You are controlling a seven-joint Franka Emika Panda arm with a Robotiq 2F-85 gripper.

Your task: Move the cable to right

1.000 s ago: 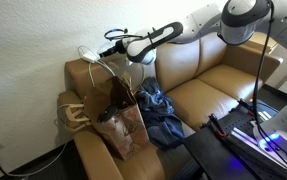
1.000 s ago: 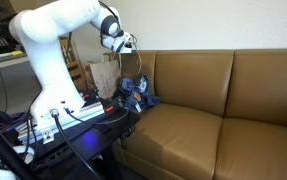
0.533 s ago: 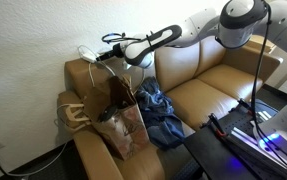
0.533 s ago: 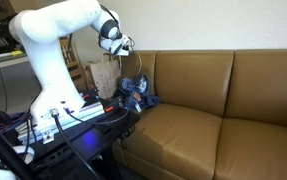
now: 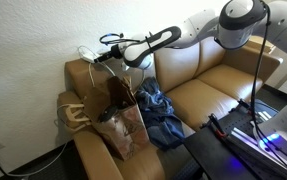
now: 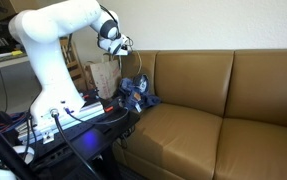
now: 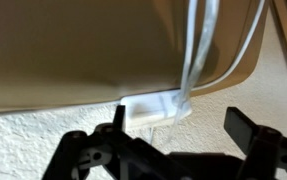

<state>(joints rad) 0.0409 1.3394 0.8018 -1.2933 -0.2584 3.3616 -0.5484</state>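
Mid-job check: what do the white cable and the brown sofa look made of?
Long thin white cable: smooth plastic-looking jacket, slight sheen; its small white rectangular plug block looks like hard plastic. Brown sofa: leather or imitation, smooth with soft highlights.

White cable [image 7: 196,50], tan sofa [image 6: 213,95], brown paper bag [image 5: 124,130], blue cloth [image 5: 161,113]

Wall [image 5: 28,50] behind and paper bag [image 5: 123,125] below hem the claw [image 5: 104,49]; cushions [image 5: 213,95] open.
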